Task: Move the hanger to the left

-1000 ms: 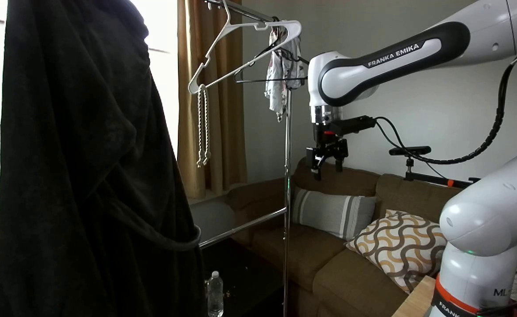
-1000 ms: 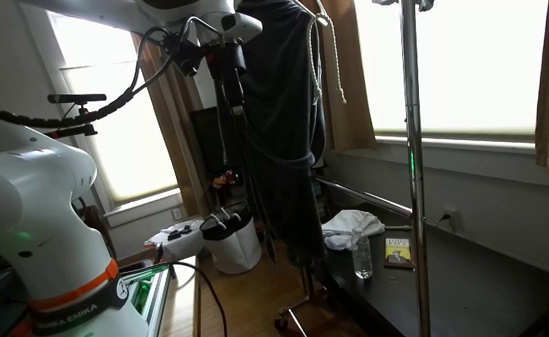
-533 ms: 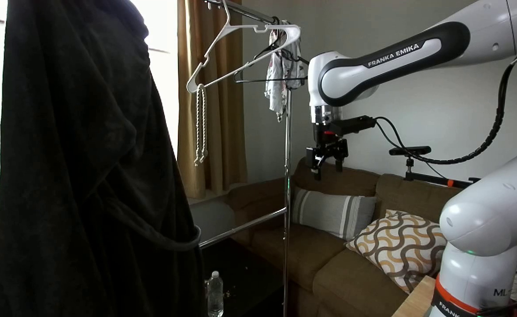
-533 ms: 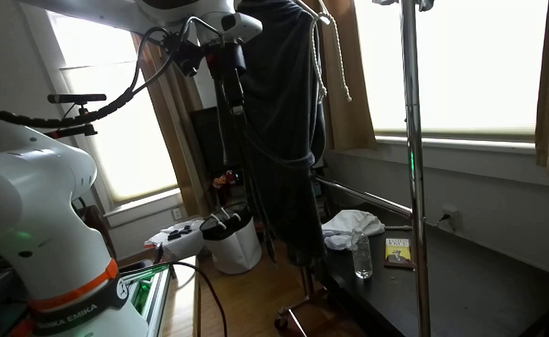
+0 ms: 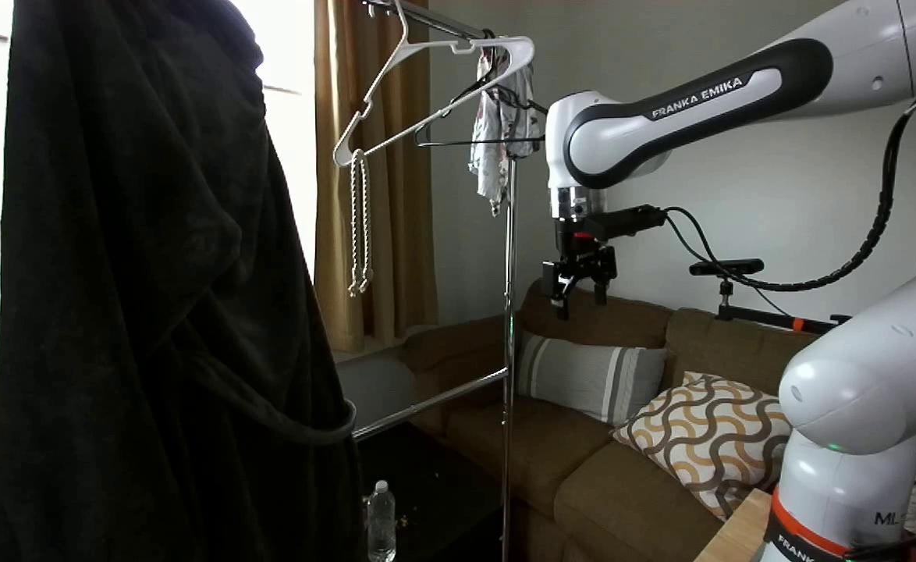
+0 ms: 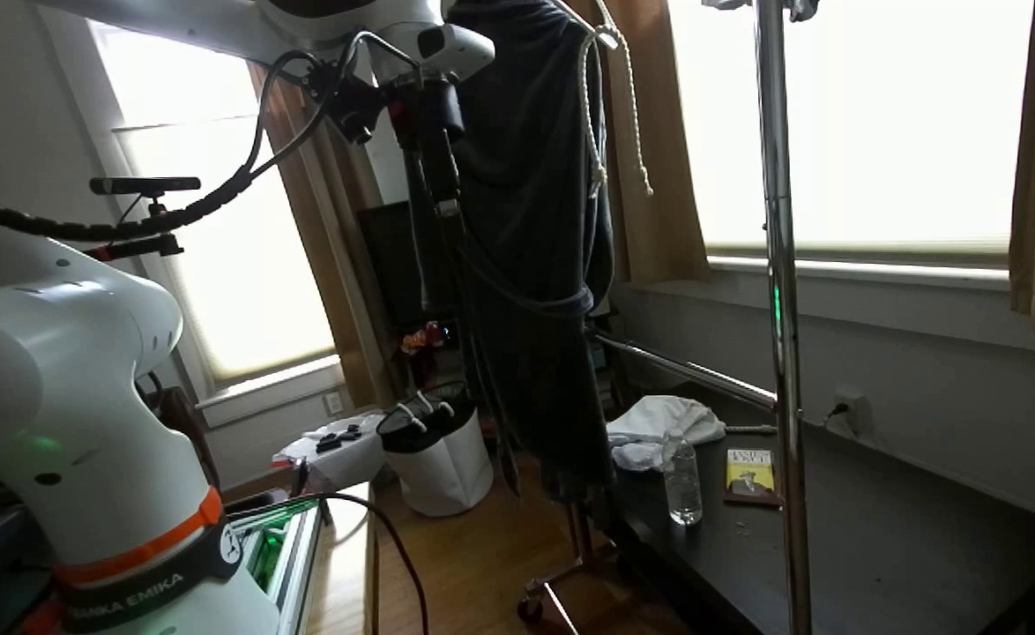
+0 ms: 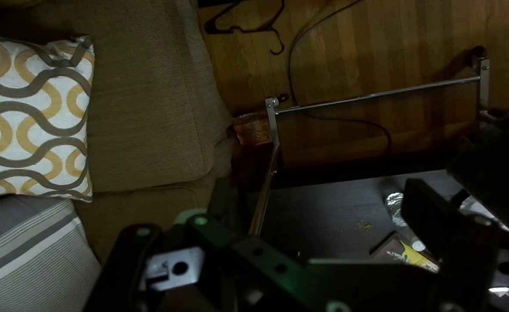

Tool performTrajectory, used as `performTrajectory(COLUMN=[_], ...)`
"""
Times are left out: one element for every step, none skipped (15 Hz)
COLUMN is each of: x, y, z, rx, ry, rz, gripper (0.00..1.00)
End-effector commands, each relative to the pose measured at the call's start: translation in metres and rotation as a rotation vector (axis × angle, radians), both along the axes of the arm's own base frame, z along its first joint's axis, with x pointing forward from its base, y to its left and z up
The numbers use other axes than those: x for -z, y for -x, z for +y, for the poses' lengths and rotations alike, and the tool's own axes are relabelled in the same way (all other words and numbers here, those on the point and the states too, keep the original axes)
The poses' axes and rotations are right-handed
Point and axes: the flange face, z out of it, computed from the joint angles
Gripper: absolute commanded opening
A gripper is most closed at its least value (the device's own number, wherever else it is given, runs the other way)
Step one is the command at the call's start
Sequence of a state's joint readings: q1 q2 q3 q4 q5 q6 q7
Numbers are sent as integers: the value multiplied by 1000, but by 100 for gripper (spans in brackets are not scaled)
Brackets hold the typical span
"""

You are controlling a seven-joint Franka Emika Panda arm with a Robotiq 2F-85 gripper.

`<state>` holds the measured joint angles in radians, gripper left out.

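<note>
When viewing the arm (image 5: 696,100), read "FRANKA EMIKA" in white capitals; read "ANKA EMIKA" on the visible base band (image 6: 130,598) and "ML" on the base (image 5: 848,488); regard the yellow book (image 6: 749,476) on the table (image 6: 888,547) as too blurred to read surely; observe the claw (image 5: 581,306) with fingers (image 7: 428,214) spread well apart, clear of the white hanger (image 5: 405,51); locate the hanger at the rail (image 5: 442,23), cropped at the hook, bearing a looped rope (image 5: 365,226) near the lower corner; compared with half a second earlier, note hanger and rope swung slightly, arm and claw unmoved.
</note>
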<state>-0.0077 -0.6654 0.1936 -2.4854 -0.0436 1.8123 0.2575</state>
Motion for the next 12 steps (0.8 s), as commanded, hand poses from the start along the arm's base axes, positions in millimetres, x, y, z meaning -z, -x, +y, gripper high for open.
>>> performTrajectory(x=[-14,-27,-36,-52,-65,-80,-94,-110,-124,-136,-147,-157], y=[-6,-10,-12,-13,-12,-10,-9,-6,-3,1,4,11], z=[19,28,34,41,46,48,48,45,41,36,32,25], rx=[99,141,174,206,237,264,291,308,316,318,313,278], ry=[-89,-132,-162,-190,-220,-245,-264,-290,-311,-330,-345,-356], rz=[-57,-95,-131,-171,-211,-257,-305,-355,-408,-466,-515,-564], gripper=[100,100,100,100,100,100,100,100,100,100,100,100])
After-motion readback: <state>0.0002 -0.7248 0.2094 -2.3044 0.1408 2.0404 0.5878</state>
